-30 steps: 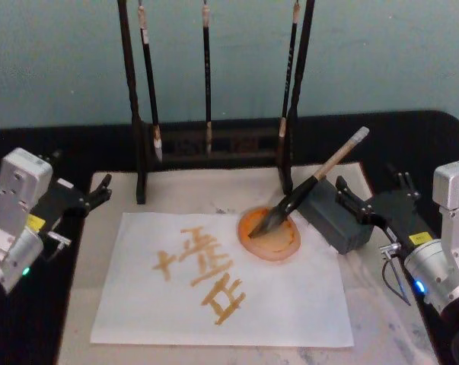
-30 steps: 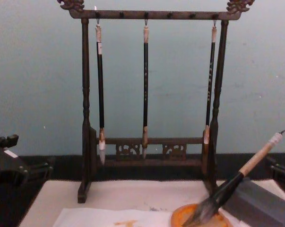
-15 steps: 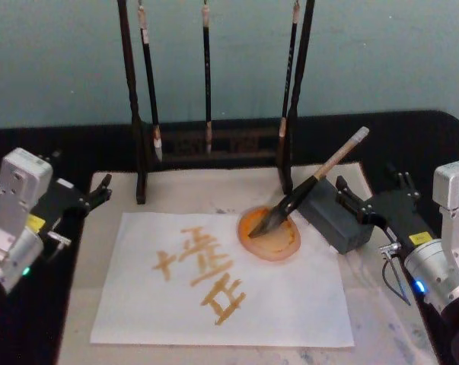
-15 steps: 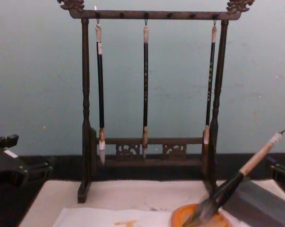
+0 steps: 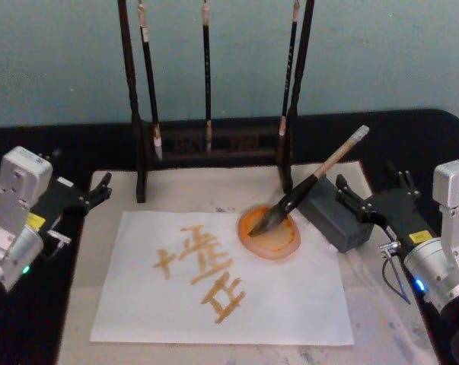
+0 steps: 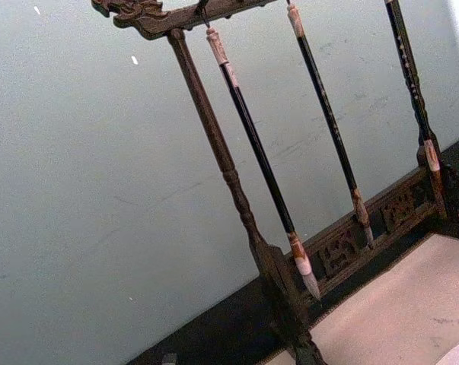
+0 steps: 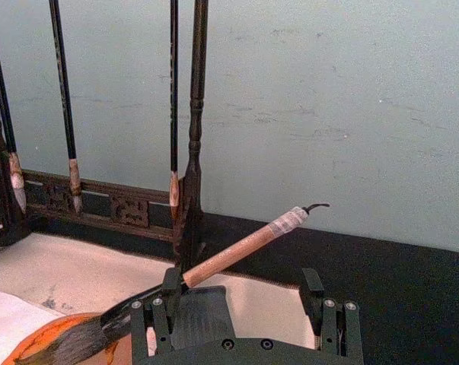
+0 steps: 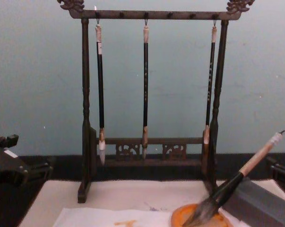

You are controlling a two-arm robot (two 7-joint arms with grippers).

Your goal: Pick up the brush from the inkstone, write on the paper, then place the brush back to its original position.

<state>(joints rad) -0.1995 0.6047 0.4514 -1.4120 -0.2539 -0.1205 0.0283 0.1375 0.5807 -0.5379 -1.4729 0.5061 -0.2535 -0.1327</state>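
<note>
Brush lies bristles-down in the inkstone, handle propped on a grey block, orange strokes already on the paper; both end effectors, left and right, look open and empty, so only withdrawal seems left.

Plain pale teal-grey painted wall behind, faint scuffs, even flat light. Black worktop runs along its base. Dark carved wooden brush rack stands near the worktop's far edge with three thin black-handled brushes hanging. Cream-beige felt mat covers the worktop's middle.
</note>
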